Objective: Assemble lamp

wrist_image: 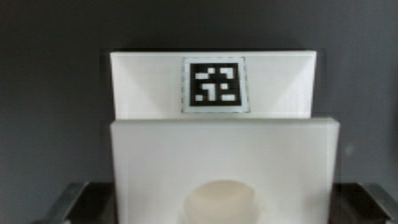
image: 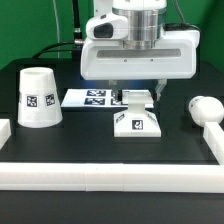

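Base [image: 136, 123] flat, tag facing exterior camera; shade [image: 38, 97] stands narrow end up

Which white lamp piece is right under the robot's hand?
The flat square base, in the middle, right below the gripper. The shade and bulb sit off to either side.

Landmark: base [image: 136, 122]. To exterior view's left of base: shade [image: 38, 97], well apart. To exterior view's right of base: bulb [image: 203, 108]. Behind base: marker board [image: 86, 97]. Before base: border rail [image: 110, 178]. Above base: gripper [image: 136, 95].
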